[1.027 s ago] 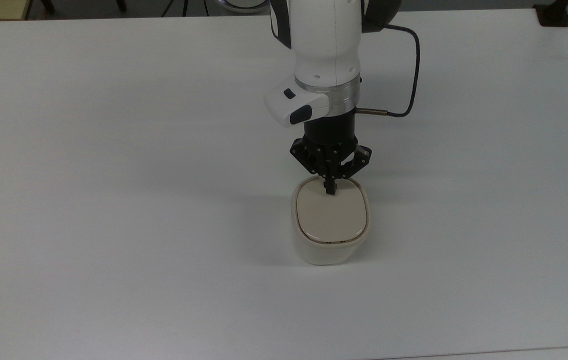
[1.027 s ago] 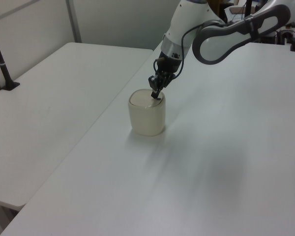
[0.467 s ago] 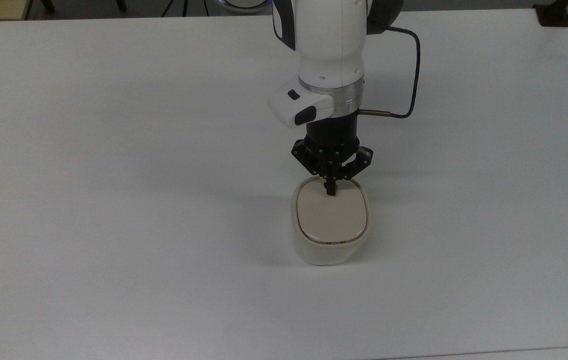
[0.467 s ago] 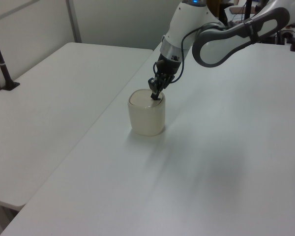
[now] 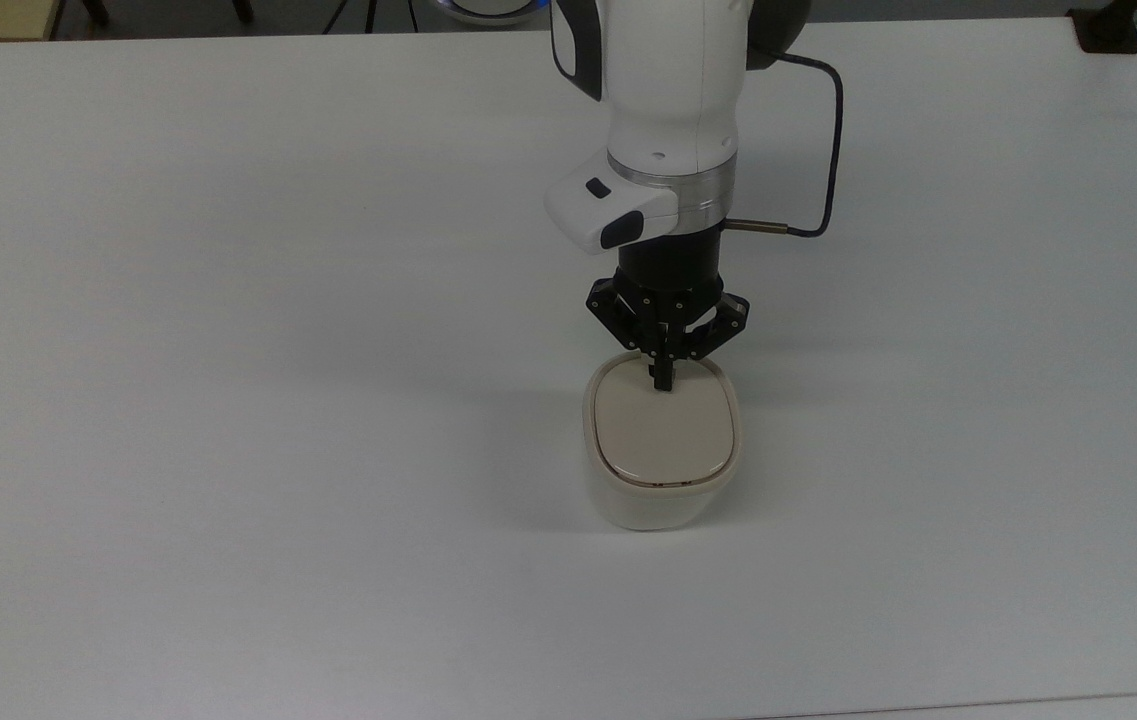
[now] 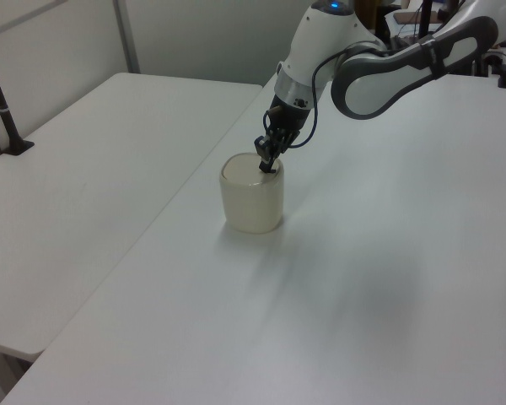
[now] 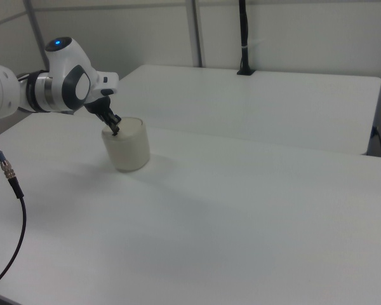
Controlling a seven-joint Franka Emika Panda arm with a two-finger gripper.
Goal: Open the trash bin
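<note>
One cream-white trash bin [image 5: 660, 445] is standing upright on a white table [image 5: 228, 350], a little to the top view's right of the table's middle and toward the near edge in that view. The top view is looking down onto its flat beige lid [image 5: 664, 425], which is lying shut and flush inside the rim, and is showing the rounded-square outline; the outline is slightly longer from the far edge to the near edge in that view. The left view is showing the bin [image 6: 252, 194] from the side, with its plain wall rising straight from the table, and the right view is showing the same bin [image 7: 126, 145] with a second white table [image 7: 273, 95] standing behind it. One robot arm [image 5: 673, 110] is reaching down over the bin's far edge in the top view, and its single gripper [image 5: 664, 378] is pressing its black fingertips together, clenched with nothing between them, with the tip resting at the lid's far edge near the rim. In the left view the gripper [image 6: 266, 164] is slanting down onto the bin's top from the left view's upper right. In the right view the gripper [image 7: 114, 129] is coming in from the right view's left. One dark cable [image 5: 833, 150] is looping out from the wrist in the top view.
</note>
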